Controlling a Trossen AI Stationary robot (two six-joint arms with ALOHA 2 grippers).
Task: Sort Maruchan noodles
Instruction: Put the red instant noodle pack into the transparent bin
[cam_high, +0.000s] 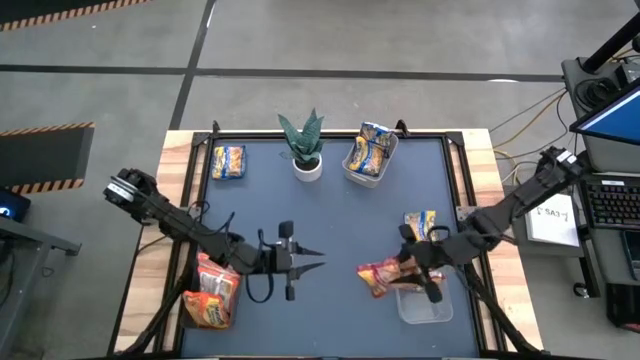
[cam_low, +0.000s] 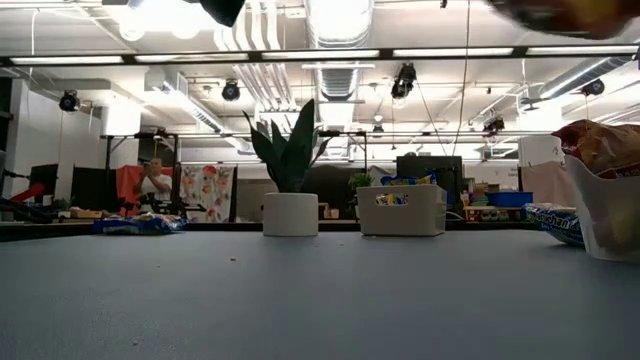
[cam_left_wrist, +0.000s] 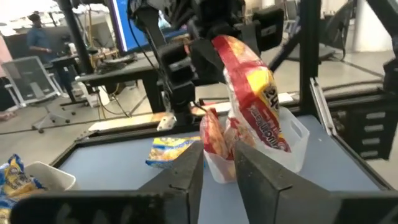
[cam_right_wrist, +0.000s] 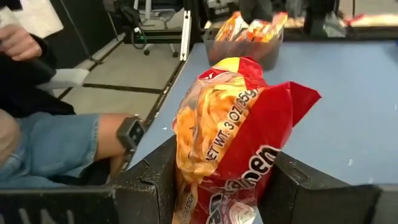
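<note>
Because the right gripper (cam_right_wrist: 217, 186) is clamped on a red-and-white noodle packet (cam_right_wrist: 233, 137) with its jaws pressing both broad faces, the packet stands on edge, and in the high view it hangs at about five o'clock over a clear bin (cam_high: 425, 305) that already holds a packet. The left gripper (cam_high: 318, 258) waits near six o'clock at mid-table, its fingers (cam_left_wrist: 186, 174) standing slightly apart with nothing between them, pointing toward three o'clock. Just behind it, at seven o'clock, a second bin (cam_high: 210, 295) is stuffed with orange-red packets. A yellow-and-blue packet (cam_high: 420, 222) lies flat on the table (cam_high: 330, 210) at four o'clock, just beyond the right arm. Farther off, a loose yellow-and-blue packet (cam_high: 228, 161) rests at eleven o'clock, a potted plant (cam_high: 306, 150) at twelve, and a third bin (cam_high: 370, 155) with yellow-and-blue packets at one o'clock. These packets look light, crinkly and slippery, with a brittle noodle block inside; I judge a moderate pinch across the flat middle safest, since squeezing hard would crack the block and gripping the sealed edge alone may let it slide.
</note>
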